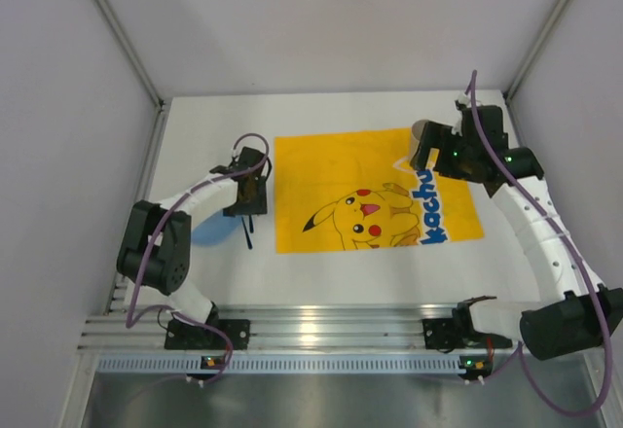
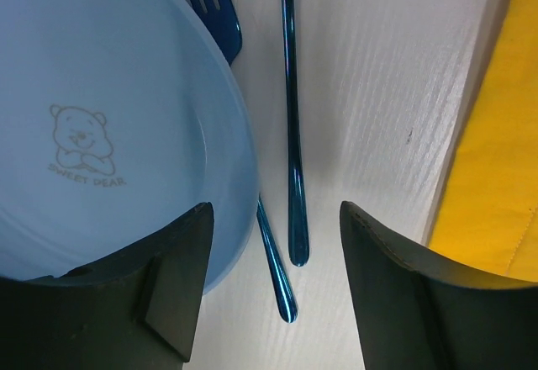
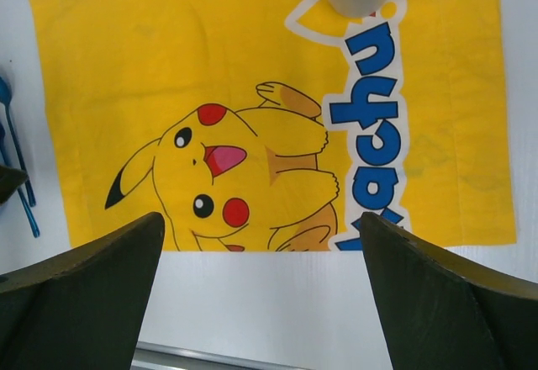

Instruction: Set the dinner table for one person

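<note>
On the plate (image 2: 109,67), in the left wrist view, a faint outline drawing of a bear sits above two words in thin capitals: "SWEET DEAR". The print is pale against the light blue, so the second word is only my best reading. On the mat (image 1: 321,170), bold blue letters edged in white run sideways along the right edge. From the top view they read "kachu". In the right wrist view the same mat (image 3: 126,50) shows "achu" clearly, with only part of the "k" below.
</note>
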Tool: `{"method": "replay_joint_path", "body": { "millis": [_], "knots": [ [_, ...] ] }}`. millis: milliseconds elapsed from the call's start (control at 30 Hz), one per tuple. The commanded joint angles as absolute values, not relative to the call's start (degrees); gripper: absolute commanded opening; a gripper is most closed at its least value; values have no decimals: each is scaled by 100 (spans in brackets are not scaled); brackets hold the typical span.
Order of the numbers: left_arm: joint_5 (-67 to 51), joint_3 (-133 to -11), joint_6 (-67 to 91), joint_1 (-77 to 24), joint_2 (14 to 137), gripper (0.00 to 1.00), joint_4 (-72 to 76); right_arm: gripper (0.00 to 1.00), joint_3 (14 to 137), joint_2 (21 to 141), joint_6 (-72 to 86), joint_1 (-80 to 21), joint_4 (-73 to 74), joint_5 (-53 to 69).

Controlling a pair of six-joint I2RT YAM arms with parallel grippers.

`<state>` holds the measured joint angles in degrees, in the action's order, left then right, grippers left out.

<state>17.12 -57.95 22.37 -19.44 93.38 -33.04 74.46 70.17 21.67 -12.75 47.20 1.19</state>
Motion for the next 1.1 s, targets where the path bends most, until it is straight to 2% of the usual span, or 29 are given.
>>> {"method": "replay_joint_path", "body": {
  "millis": [0, 133, 367, 467, 533, 767, 1067],
  "knots": [
    [1784, -6055, 2136, -1837, 9386, 67, -2936, 100, 7383, 6768, 2022, -1371, 4834, 44],
    [1749, -6047, 2092, -1670, 9474, 62, -2892, 100, 7374, 6759, 1969, -1354, 4860, 26],
    [1530, -5942, 1960, -1327, 9465, 49, -2699, 100, 7400, 6855, 1925, -1371, 4852, -158],
    [1450, -5915, 1925, -1275, 9597, 36, -2637, 100, 7418, 6926, 1898, -1362, 4869, -184],
    [1406, -5915, 1925, -1266, 9668, 23, -2593, 100, 7444, 6935, 1881, -1362, 4887, -202],
    [1301, -5985, 1907, -1266, 9896, 0, -2558, 100, 7401, 6926, 1863, -1371, 4922, -264],
    [2003, -7125, 1670, -1580, 9511, 0, -3638, 100, 7321, 6768, 1872, -1362, 4896, -264]
  ]
}}
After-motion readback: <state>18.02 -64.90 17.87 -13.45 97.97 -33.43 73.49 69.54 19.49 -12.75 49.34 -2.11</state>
